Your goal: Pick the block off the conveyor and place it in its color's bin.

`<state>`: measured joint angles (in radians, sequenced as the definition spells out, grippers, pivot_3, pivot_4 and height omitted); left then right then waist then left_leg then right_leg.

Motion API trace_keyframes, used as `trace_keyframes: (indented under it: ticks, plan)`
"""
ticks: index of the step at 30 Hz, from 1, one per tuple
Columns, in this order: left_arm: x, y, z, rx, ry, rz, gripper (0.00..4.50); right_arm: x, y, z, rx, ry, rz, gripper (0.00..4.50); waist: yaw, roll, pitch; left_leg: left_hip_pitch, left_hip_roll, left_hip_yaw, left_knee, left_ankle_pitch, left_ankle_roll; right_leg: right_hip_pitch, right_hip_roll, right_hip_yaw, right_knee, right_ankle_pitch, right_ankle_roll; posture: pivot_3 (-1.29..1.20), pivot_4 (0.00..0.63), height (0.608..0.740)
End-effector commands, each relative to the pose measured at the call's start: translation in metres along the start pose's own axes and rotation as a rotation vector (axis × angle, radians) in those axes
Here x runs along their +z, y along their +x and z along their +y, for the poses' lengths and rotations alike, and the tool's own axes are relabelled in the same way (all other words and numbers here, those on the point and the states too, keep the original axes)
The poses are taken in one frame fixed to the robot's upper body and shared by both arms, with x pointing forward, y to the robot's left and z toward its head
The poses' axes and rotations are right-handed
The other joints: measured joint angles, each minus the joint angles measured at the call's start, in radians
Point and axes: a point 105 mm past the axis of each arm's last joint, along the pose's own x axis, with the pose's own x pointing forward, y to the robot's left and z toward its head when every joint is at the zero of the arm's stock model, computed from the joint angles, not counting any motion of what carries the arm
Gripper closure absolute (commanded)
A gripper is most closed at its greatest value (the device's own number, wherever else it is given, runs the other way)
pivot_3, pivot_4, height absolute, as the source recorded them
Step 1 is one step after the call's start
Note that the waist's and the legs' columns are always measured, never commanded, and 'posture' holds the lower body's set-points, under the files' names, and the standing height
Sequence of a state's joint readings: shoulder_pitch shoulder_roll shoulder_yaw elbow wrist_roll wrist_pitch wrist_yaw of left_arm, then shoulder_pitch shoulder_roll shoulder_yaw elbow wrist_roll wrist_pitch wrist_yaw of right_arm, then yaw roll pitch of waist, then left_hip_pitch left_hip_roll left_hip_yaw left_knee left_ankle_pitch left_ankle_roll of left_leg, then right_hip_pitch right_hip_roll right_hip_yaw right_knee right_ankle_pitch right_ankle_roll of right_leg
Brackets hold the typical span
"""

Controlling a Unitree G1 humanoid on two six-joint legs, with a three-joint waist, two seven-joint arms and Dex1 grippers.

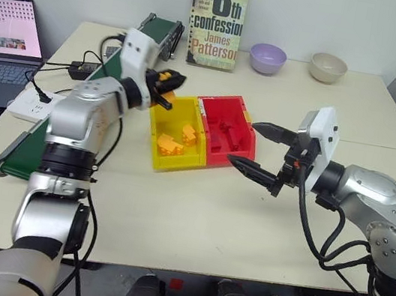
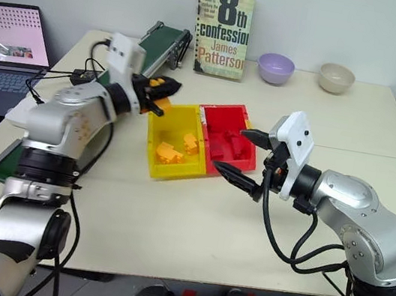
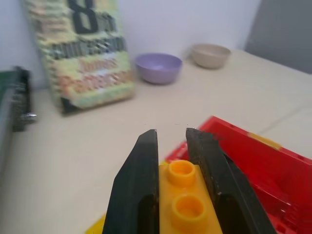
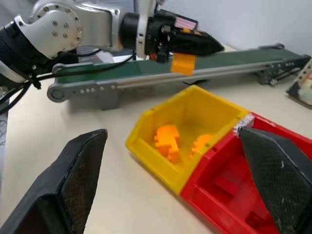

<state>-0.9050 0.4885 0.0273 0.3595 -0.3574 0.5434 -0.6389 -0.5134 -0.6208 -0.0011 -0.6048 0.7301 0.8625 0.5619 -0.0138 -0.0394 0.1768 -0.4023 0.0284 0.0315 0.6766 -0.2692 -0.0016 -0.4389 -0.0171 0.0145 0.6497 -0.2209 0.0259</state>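
Item: orange-yellow block (image 3: 184,204), clamped between the two black fingers of the left gripper (image 1: 169,85). It hangs just past the back corner of the yellow bin (image 1: 158,122), toward the conveyor, not yet over the opening and clear of the dark green conveyor (image 4: 234,57).

Item: right gripper (image 1: 261,154), fingers spread wide and holding nothing, poised at the red bin's (image 1: 235,118) front corner.

Handling note, as judgement: the carry is nearly over. The block should travel on toward 4 o'clock until it sits squarely above the yellow compartment, well short of the shared wall with the red one, then be lowered close to the orange pieces (image 1: 170,144) already inside before the fingers part, so it does not bounce out.

Surface: pale beige table (image 1: 194,216), joined bins near its middle.

Surroundings: paperback book (image 1: 218,19) propped at 12 o'clock; lilac bowl (image 1: 267,57) and cream bowl (image 1: 328,66) toward 1 o'clock; open laptop (image 1: 0,47) at 9 o'clock; white power strip (image 1: 29,105) with cables beside the belt.
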Motion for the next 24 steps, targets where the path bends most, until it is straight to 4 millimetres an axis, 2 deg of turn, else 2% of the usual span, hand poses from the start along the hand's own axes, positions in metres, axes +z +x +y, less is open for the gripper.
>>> trace_keyframes:
  ticks: [1, 3, 4, 10, 15, 17, 20, 22, 23, 24]
  plan:
    - [0.001, 0.008, -0.002, -0.057, 0.083, 0.01, 3.97, 0.006, -0.003, 0.01, -0.019, -0.04, -0.016, 0.0, -0.003, 0.0, 0.0, 0.0, 0.0, 0.0, 0.0, 0.0, 0.0, -0.001, 0.001, 0.0, 0.0, 0.0, 0.0, 0.0, 0.15, 0.74]
    - [-0.006, 0.01, 0.0, -0.063, 0.087, 0.024, 3.97, 0.006, -0.005, 0.01, -0.041, -0.036, -0.016, 0.0, -0.003, 0.0, 0.0, 0.0, 0.0, -0.002, -0.001, 0.0, 0.0, -0.001, 0.003, 0.0, 0.0, 0.0, 0.0, 0.0, 0.15, 0.74]
    - [-0.007, 0.01, 0.001, -0.064, 0.087, 0.025, 3.62, 0.006, -0.006, 0.009, -0.051, -0.029, -0.018, 0.0, -0.004, 0.0, 0.0, 0.0, 0.001, -0.002, -0.001, 0.0, 0.0, -0.001, 0.003, 0.0, 0.0, 0.0, 0.0, 0.0, 0.15, 0.74]
    - [-0.007, 0.013, 0.006, -0.066, 0.102, 0.017, 2.48, 0.005, -0.009, 0.009, -0.076, -0.02, -0.014, 0.0, -0.003, 0.0, 0.0, -0.001, 0.001, -0.001, 0.0, 0.0, 0.0, -0.001, 0.0, 0.0, 0.0, 0.0, 0.0, 0.0, 0.15, 0.74]
    - [0.009, 0.007, 0.012, -0.056, 0.105, -0.025, 1.5, 0.006, -0.008, 0.008, -0.065, -0.023, -0.009, 0.0, -0.003, 0.0, 0.0, -0.001, 0.001, 0.0, 0.001, 0.0, 0.0, 0.0, -0.002, 0.001, -0.002, 0.001, 0.003, 0.0, 0.15, 0.74]
    - [0.02, -0.004, 0.016, -0.071, 0.103, -0.032, 1.06, 0.005, -0.008, 0.004, -0.051, -0.033, 0.008, 0.0, -0.003, 0.0, 0.0, -0.002, 0.001, 0.0, 0.001, 0.0, 0.0, 0.0, -0.002, 0.001, -0.002, 0.002, 0.003, 0.0, 0.15, 0.74]
    - [0.017, -0.029, 0.005, -0.212, 0.133, 0.048, 0.38, 0.006, -0.01, -0.004, -0.033, -0.05, 0.03, 0.0, -0.013, 0.0, 0.0, -0.002, 0.0, 0.0, 0.001, 0.0, 0.0, 0.0, -0.001, 0.001, -0.001, 0.002, 0.003, 0.0, 0.15, 0.74]
    - [0.013, -0.047, 0.0, -0.276, 0.152, 0.127, 0.07, 0.005, -0.012, -0.008, -0.011, -0.06, 0.05, 0.0, -0.018, 0.0, 0.0, -0.001, 0.001, 0.0, 0.001, 0.0, 0.0, 0.0, -0.001, 0.001, -0.001, 0.001, 0.003, 0.0, 0.15, 0.74]
    - [0.012, -0.053, -0.002, -0.293, 0.153, 0.152, 0.03, 0.004, -0.012, -0.01, -0.004, -0.064, 0.058, 0.0, -0.019, 0.001, 0.0, -0.001, 0.001, 0.0, 0.0, 0.0, 0.0, -0.001, 0.0, 0.001, -0.001, 0.001, 0.003, 0.0, 0.15, 0.74]
    - [0.011, -0.068, -0.005, -0.326, 0.182, 0.188, 0.03, 0.002, -0.013, -0.014, 0.001, -0.068, 0.076, 0.0, -0.018, 0.001, 0.0, 0.0, 0.001, 0.0, 0.0, 0.0, 0.0, -0.001, 0.0, 0.001, 0.0, 0.001, 0.002, 0.0, 0.15, 0.74]
